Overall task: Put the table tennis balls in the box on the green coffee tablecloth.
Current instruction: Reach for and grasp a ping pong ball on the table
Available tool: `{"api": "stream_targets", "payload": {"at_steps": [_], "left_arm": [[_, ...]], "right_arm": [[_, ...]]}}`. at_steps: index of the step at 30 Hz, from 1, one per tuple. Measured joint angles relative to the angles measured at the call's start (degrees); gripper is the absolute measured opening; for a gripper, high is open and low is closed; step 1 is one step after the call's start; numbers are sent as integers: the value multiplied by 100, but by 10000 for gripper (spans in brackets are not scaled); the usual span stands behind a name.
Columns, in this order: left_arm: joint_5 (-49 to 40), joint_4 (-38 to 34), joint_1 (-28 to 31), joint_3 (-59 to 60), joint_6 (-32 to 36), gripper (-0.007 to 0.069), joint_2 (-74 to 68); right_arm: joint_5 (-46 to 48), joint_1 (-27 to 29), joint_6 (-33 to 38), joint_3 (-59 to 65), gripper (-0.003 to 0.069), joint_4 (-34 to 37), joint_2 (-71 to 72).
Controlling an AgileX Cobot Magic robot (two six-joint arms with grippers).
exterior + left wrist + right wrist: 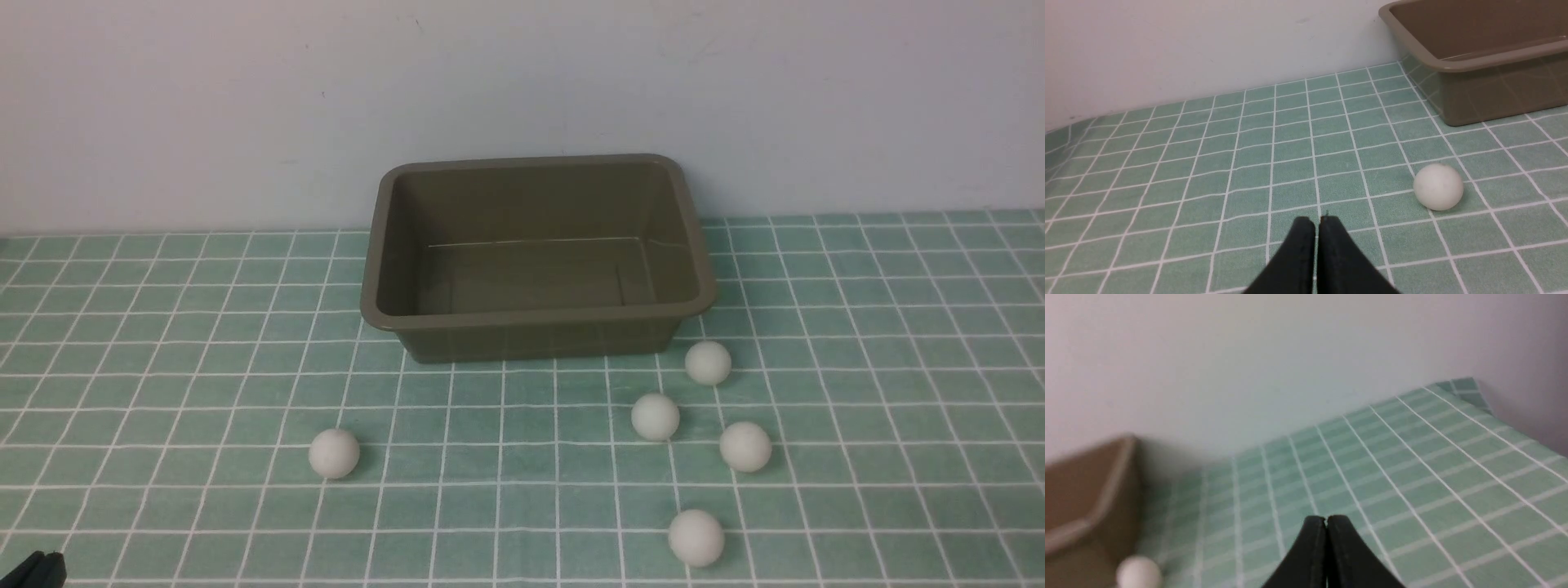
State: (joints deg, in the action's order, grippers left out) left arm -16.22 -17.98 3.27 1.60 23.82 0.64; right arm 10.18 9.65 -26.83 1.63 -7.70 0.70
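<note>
The left gripper (pixel 1317 220) has its two black jaws pressed together and grips nothing; it stands over the cloth, short of the box's front left corner. The right gripper (pixel 1326 519) also has its black jaws closed flat against each other, empty, out to the right of the box. Under both lies the flat pale teal-green tablecloth (pixel 163 327) with a grid of thin white lines. The rectangular olive-brown plastic box (pixel 539 320) sits on this cloth, its back close to the white wall (pixel 245 98), its interior empty. All five small matte white table tennis balls lie on the cloth outside the box: one ball (pixel 334 453) well off its front left corner, a second ball (pixel 708 363) just beside its front right corner, a third ball (pixel 655 416) and a fourth ball (pixel 745 447) further forward of that corner, and a fifth ball (pixel 696 538) furthest forward.
</note>
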Motion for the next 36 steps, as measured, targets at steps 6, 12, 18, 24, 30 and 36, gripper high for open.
{"api": "stream_targets", "payload": {"at_steps": [6,12,18,24,30,36], "left_arm": [[0,0,0,0,0,-4,0],[0,0,0,0,0,-4,0],[0,0,0,0,0,-4,0],[0,0,0,0,0,-4,0],[0,0,0,0,0,-4,0],[0,0,0,0,0,-4,0]], "right_arm": [[-1519,0,-55,0,-18,346,0],[-2684,0,-75,0,-18,327,0],[-3180,0,-673,-237,-18,-413,0],[-2468,0,-3012,-1747,-18,-4937,-497],[-2721,0,-6069,-2602,-18,-8142,-1556],[-3867,10,-7562,-3318,-18,-9313,-3336]]}}
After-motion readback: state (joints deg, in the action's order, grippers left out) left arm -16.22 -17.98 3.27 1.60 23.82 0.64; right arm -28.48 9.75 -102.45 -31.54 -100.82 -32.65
